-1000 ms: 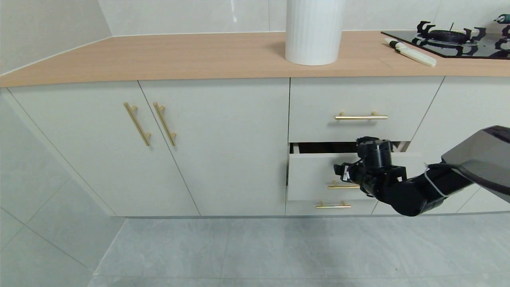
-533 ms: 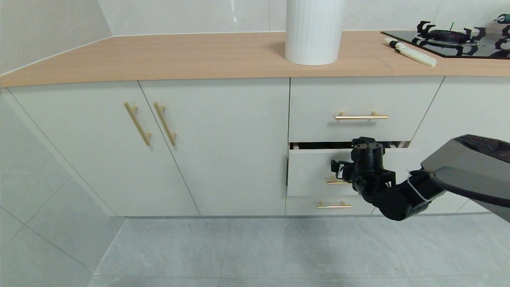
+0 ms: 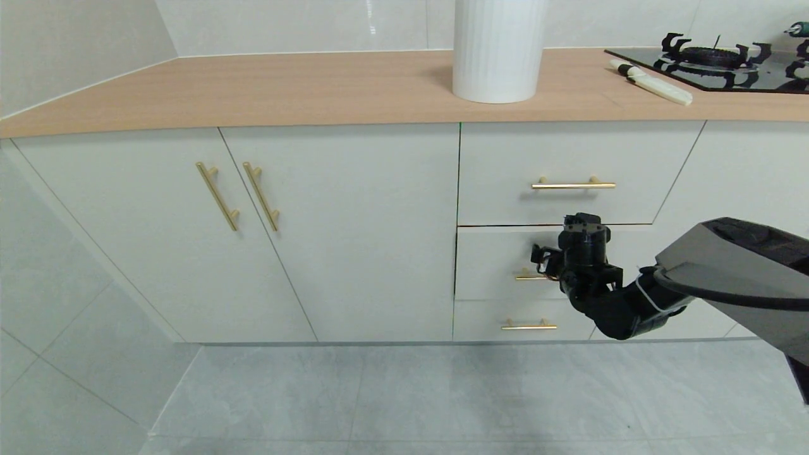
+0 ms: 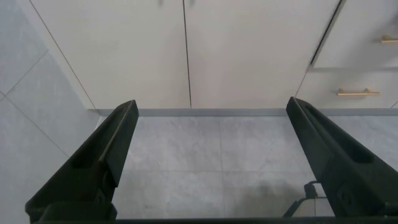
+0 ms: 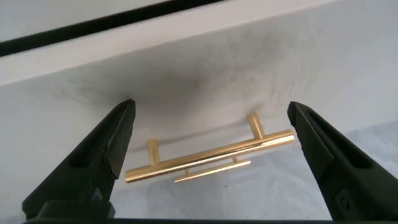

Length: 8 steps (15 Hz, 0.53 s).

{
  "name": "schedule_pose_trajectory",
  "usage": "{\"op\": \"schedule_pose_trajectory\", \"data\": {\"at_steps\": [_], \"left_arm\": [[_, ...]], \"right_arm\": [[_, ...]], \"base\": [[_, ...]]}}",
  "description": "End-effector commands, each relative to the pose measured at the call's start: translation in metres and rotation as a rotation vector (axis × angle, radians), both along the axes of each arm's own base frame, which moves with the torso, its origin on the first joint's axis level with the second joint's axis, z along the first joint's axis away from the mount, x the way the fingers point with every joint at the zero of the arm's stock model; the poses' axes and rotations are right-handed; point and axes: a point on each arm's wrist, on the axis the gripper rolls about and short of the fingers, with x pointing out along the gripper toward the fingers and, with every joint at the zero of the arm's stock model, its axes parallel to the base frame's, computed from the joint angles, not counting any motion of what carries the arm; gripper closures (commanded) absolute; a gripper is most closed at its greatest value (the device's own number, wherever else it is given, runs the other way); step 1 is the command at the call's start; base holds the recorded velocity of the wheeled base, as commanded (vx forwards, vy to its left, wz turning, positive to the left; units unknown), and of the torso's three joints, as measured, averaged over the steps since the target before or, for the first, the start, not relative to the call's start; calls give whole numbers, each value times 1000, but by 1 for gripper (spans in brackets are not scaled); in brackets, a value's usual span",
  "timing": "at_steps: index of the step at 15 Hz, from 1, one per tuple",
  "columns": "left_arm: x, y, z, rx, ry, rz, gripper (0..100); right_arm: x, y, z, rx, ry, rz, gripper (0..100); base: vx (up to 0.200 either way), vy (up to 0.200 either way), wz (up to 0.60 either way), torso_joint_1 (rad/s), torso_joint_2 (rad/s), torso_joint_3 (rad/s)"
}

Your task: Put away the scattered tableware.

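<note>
Black left gripper: it hung wide open and empty above the grey floor, lower than the middle drawer and off to its left.
Right gripper: it stood right in front of the middle drawer with its fingers spread wide, one past each end of the brass handle, gripping nothing and pushing the drawer front in.
Step in hand: pushing the middle drawer shut; it was nearly closed but not yet flush.
Doing it well: to shut the drawer, the fingers should have stayed spread and pushed straight in along the runners. To leave, they should have stayed spread and backed off squarely so no pad snagged the bar.
Risk: an off-centre or slanted push would probably have twisted the drawer front.
Middle drawer: almost shut, still open by a narrow gap, contents hidden.
Top drawer and bottom drawer: directly above and below the middle drawer, both shut, contents hidden.
Cupboard: left of the middle drawer, both doors shut.
White ribbed container: on the wooden desk, above the middle drawer; its inside could not be seen.
Tableware: a pale knife-like utensil lay loose on the desk, above and to the right of the middle drawer, just beside the black hob, not put away.
</note>
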Motion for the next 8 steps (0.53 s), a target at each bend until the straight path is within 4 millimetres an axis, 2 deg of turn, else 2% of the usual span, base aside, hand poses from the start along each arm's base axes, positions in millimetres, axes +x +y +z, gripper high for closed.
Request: {"op": "schedule_pose_trajectory", "data": {"at_steps": [1,5,8], "left_arm": [[0,0,0,0,1,1,0],[0,0,0,0,1,1,0],[0,0,0,0,1,1,0]], "right_arm": [[5,-3,-2,1,-4,-9,0],[17,-10,0,32,-41,-46,0],[19,-11,4,49,-58,-57,0]], "base": [[0,0,0,0,0,0],[0,0,0,0,0,0],[0,0,0,0,0,0]]}}
